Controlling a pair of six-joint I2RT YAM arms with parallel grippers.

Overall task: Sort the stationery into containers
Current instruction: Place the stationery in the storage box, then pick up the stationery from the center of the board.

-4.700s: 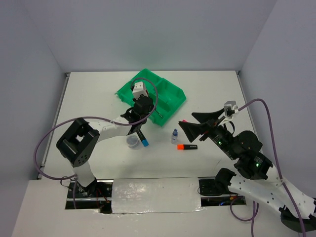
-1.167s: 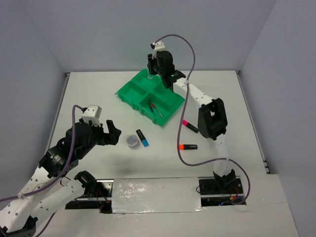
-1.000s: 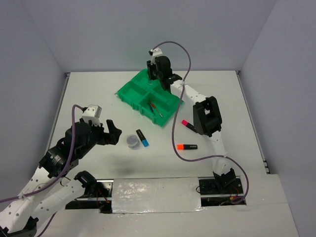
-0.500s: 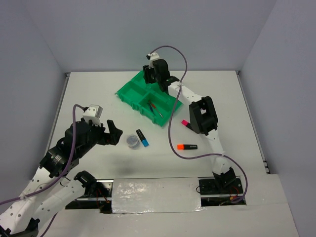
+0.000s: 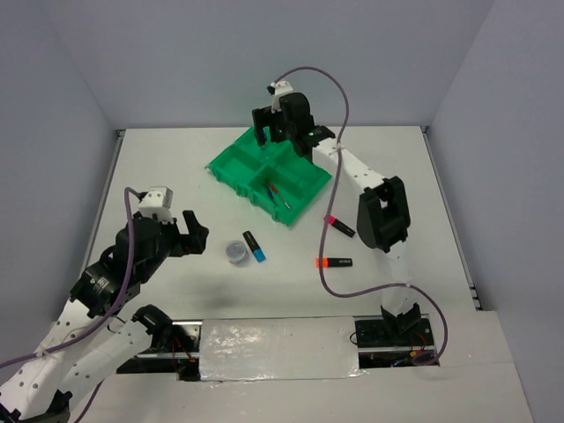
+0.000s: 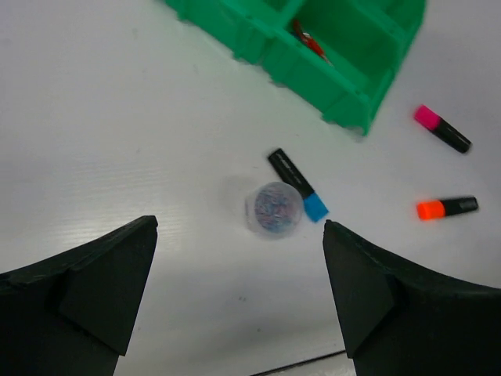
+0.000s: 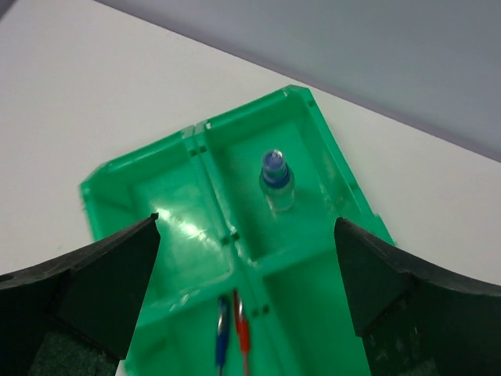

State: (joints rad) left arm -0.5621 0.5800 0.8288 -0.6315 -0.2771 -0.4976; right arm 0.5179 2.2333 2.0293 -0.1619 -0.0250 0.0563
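The green tray (image 5: 231,167) lies at the back middle of the table. A clear blue-capped bottle (image 7: 276,182) stands upright in its far compartment, and a blue pen (image 7: 223,333) and a red pen (image 7: 241,329) lie together in a nearer one. My right gripper (image 5: 269,132) hovers open above the tray, its jaws well clear of the bottle. My left gripper (image 6: 239,227) hangs open over the table, nothing between its fingers. Just beyond it sit the round clear plastic tub and the blue-capped highlighter (image 6: 298,185), touching or nearly so.
A pink-capped highlighter (image 5: 338,225) and an orange-capped highlighter (image 5: 334,262) lie on the white table right of the tray's near corner. Grey walls close in the table at the back and both sides. The right arm's cable loops over the table's right half.
My right gripper has opened wide and let go of the bottle, which now stands free in the tray's far compartment. The left arm has shifted slightly left.
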